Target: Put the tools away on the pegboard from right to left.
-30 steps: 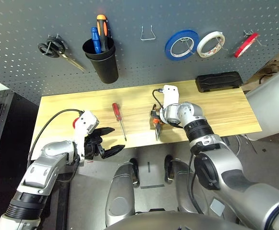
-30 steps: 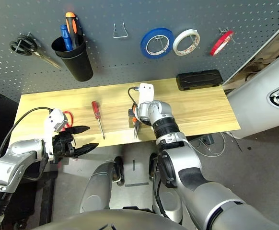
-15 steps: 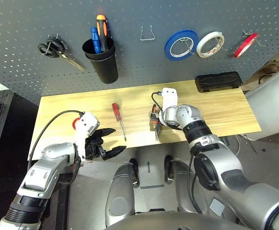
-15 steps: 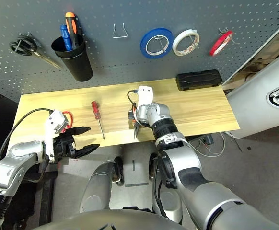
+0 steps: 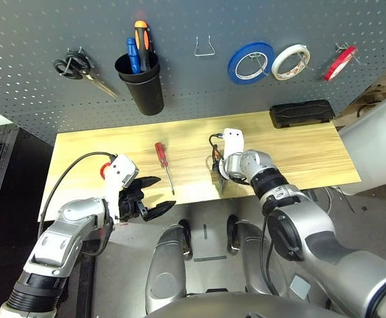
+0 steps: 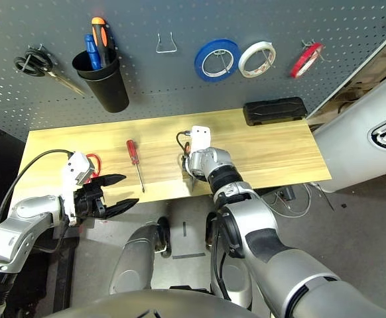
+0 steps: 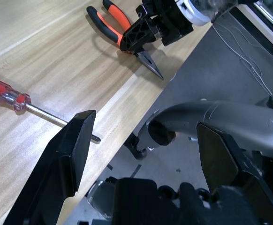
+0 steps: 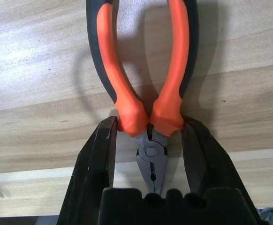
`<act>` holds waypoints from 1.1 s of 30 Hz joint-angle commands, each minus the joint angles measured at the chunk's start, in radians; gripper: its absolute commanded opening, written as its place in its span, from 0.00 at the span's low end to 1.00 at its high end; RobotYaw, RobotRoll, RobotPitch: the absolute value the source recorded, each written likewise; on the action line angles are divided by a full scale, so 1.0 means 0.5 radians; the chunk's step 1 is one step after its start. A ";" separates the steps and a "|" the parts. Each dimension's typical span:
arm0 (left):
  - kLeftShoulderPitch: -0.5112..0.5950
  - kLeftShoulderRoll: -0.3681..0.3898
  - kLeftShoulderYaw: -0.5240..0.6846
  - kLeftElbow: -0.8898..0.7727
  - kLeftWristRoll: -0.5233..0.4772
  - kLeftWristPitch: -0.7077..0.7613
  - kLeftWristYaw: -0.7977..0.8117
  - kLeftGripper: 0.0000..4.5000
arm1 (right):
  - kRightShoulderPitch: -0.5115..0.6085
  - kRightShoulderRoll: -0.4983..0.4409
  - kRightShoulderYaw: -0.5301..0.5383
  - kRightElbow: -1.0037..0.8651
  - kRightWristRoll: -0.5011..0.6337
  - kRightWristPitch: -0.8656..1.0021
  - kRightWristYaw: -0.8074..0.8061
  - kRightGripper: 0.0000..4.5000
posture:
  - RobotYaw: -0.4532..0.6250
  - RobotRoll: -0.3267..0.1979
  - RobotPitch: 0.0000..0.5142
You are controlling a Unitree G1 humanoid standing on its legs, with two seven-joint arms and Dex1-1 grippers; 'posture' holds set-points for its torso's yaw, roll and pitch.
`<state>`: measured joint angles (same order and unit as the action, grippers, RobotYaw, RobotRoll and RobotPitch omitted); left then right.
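Note:
Orange-and-black pliers (image 8: 146, 84) lie near the table's front edge, nose pointing off it. My right gripper (image 8: 148, 123) is shut on them, its fingers (image 8: 109, 136) pressing both sides at the joint; the same gripper (image 5: 220, 174) sits low on the wood. A red-handled screwdriver (image 5: 163, 162) lies to the left. My left gripper (image 5: 160, 193) hangs open past the front edge, holding nothing. Red scissor handles (image 6: 93, 161) peek out behind its wrist. The red tape ring (image 5: 339, 61) hangs at the right end of the pegboard (image 5: 193, 93).
On the pegboard hang black-handled scissors (image 5: 73, 66), a black cup (image 5: 142, 83) with screwdrivers, a bare metal hook (image 5: 204, 46), a blue tape roll (image 5: 251, 61) and a white one (image 5: 291, 60). A black case (image 5: 302, 112) lies at the table's (image 5: 299, 152) back right.
My right gripper has slid down along the pliers toward the front edge and settled over their joint. The left arm has barely moved.

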<state>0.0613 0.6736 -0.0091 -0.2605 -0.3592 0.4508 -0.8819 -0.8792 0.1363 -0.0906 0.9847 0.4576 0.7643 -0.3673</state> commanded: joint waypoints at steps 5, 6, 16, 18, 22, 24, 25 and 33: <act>-0.051 -0.064 -0.041 0.104 0.021 -0.048 0.003 1.00 | 0.212 -0.105 0.647 -0.688 -0.398 -0.013 0.740 0.47 | 0.46 0.62 0.39; -0.061 -0.072 -0.045 0.118 0.025 -0.059 -0.001 1.00 | 0.277 -0.172 0.667 -0.825 -0.410 0.034 0.794 0.47 | 0.45 0.62 0.38; -0.137 -0.099 -0.070 0.168 0.029 -0.101 -0.018 1.00 | 0.558 -0.634 0.640 -1.695 -0.433 0.280 1.201 0.47 | 0.43 0.62 0.33; -0.159 -0.102 -0.076 0.176 0.028 -0.105 -0.020 1.00 | 0.572 -0.760 0.611 -1.848 -0.385 0.333 1.338 0.47 | 0.42 0.62 0.32; -0.186 -0.118 -0.076 0.174 0.015 -0.103 -0.011 1.00 | 0.605 -0.949 0.546 -2.068 -0.302 0.277 1.597 0.47 | 0.41 0.62 0.30; -0.191 -0.125 -0.068 0.169 0.007 -0.096 -0.007 1.00 | 0.621 -1.005 0.521 -2.110 -0.278 0.218 1.701 0.47 | 0.41 0.62 0.29; -0.192 -0.127 -0.063 0.165 0.003 -0.092 -0.005 1.00 | 0.626 -1.023 0.499 -2.127 -0.250 0.201 1.757 0.47 | 0.41 0.62 0.29; -0.144 -0.152 0.091 -0.044 -0.227 0.024 -0.003 1.00 | 0.527 -1.260 0.211 -2.234 0.107 0.136 2.290 0.47 | 0.41 0.62 0.26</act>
<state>-0.0265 0.6043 0.0178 -0.2399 -0.4328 0.4428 -0.8808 -0.5932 -0.4764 0.0533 -0.0909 0.4518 0.8400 0.7153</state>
